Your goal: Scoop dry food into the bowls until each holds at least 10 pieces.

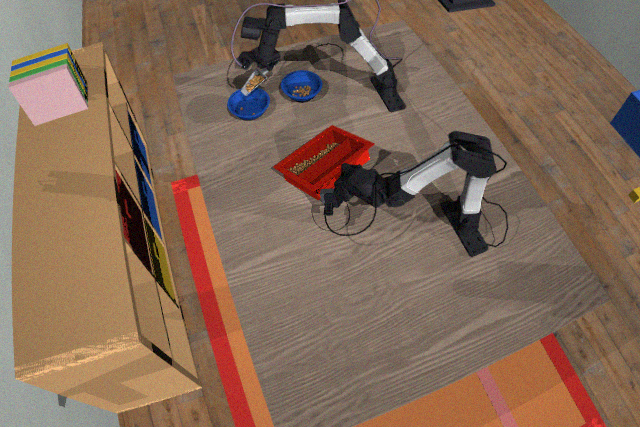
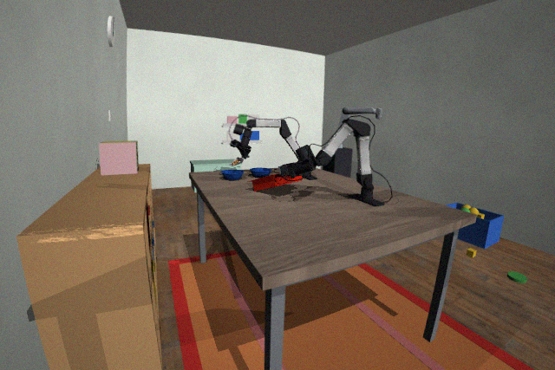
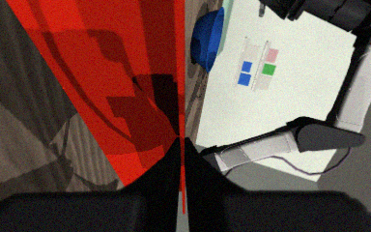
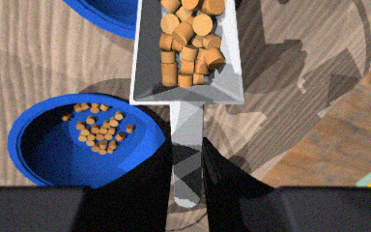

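My right gripper (image 1: 265, 72) (image 4: 186, 140) is shut on the handle of the scoop (image 4: 187, 112) (image 2: 238, 159), which holds a heap of orange-brown food. The scoop is above the nearly empty blue bowl (image 1: 247, 102) (image 4: 109, 11), tilted toward it; a couple of pieces lie in that bowl. The other blue bowl (image 1: 289, 82) (image 4: 67, 164) holds many pieces and stands upright beside it. My left gripper (image 3: 183, 140) is shut on a wall of the red box (image 1: 321, 169) (image 2: 268, 183) (image 3: 91, 72). The box is held tilted, with its food gathered in a strip along its lower side.
The wooden table (image 1: 392, 277) (image 2: 313, 240) carries both arms, the bowls and the box. The left arm reaches over the box's near side. A tan cabinet (image 1: 67, 236) (image 2: 85, 223) stands beside the table.
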Robot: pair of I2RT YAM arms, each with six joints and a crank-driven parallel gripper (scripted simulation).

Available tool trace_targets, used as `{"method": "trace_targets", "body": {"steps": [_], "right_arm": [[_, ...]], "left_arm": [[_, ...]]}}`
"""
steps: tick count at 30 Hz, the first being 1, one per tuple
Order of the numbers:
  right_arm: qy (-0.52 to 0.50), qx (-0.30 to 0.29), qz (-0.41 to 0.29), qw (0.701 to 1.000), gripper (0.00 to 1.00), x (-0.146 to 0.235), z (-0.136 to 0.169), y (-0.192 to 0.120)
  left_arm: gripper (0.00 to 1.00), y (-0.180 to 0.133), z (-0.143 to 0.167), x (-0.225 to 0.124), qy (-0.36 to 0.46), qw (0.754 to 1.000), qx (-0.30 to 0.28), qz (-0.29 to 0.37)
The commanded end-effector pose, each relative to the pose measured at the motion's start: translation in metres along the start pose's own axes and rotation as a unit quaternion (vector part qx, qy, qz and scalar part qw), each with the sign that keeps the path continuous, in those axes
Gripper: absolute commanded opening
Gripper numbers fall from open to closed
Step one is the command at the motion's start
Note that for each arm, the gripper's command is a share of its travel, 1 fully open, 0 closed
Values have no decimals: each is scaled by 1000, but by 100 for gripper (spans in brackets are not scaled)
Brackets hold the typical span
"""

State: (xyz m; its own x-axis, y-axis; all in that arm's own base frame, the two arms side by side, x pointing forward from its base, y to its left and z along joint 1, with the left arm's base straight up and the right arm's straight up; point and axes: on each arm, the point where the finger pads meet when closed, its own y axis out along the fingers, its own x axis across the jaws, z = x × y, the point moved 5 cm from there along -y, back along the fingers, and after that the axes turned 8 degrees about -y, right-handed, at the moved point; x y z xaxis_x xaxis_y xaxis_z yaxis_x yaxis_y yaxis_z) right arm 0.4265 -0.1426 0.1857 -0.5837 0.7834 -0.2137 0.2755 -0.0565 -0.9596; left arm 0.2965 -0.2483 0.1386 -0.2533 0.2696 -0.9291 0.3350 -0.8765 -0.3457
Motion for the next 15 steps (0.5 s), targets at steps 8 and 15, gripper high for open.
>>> {"method": "trace_targets", "body": {"steps": [8, 15], "right_arm": [[-1, -8, 17, 1000, 0, -7, -2, -9], [1, 7, 0, 1000, 0, -2, 6, 0]], "left_arm": [[0, -5, -1, -39, 55, 997, -2, 51], [0, -5, -1, -39, 55, 997, -2, 51]]}}
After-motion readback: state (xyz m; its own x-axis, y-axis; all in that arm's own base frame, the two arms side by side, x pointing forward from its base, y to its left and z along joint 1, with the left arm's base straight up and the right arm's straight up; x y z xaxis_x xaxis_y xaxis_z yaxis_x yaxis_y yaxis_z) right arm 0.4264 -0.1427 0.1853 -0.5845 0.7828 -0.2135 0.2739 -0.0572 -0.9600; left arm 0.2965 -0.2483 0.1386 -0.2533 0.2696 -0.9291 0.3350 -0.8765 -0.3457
